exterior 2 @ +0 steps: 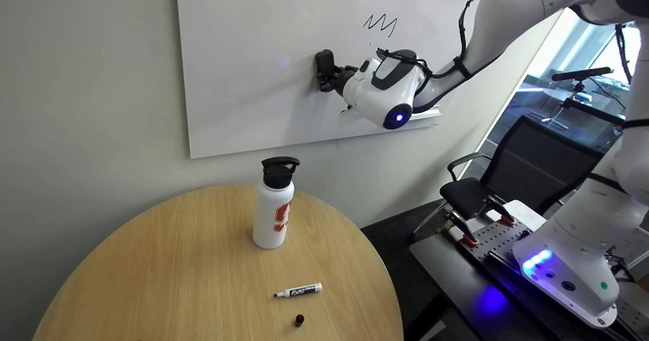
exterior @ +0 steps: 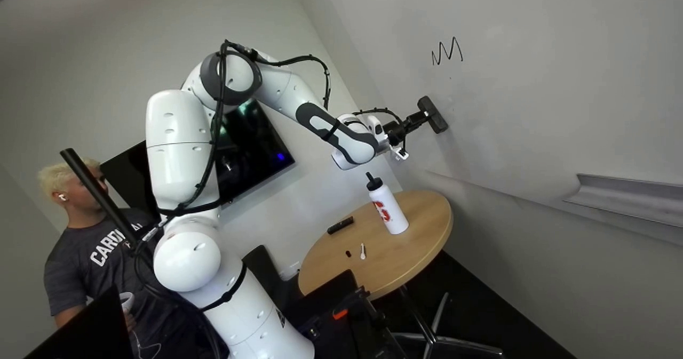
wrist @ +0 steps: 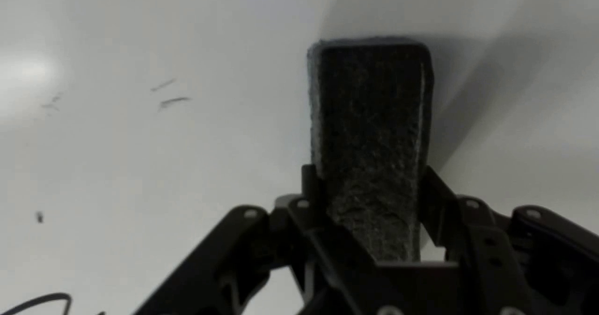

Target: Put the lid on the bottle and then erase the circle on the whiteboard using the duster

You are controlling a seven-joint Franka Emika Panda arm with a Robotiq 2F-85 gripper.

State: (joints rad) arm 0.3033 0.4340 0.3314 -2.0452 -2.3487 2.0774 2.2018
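Table (exterior 2: 177, 260) with bottle (exterior 2: 274, 214), marker (exterior 2: 298, 291), cap (exterior 2: 299, 320), black bar (exterior: 340, 225)

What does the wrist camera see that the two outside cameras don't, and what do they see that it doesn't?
Only the wrist view: two short, faint streaks on the whiteboard. I can't make them out in the exterior views.

Only the exterior views: the white bottle with its black lid on, standing on the round table, the marker lying there too, and the long white robot arm.

All three: the gripper closed on the duster, up at the whiteboard.
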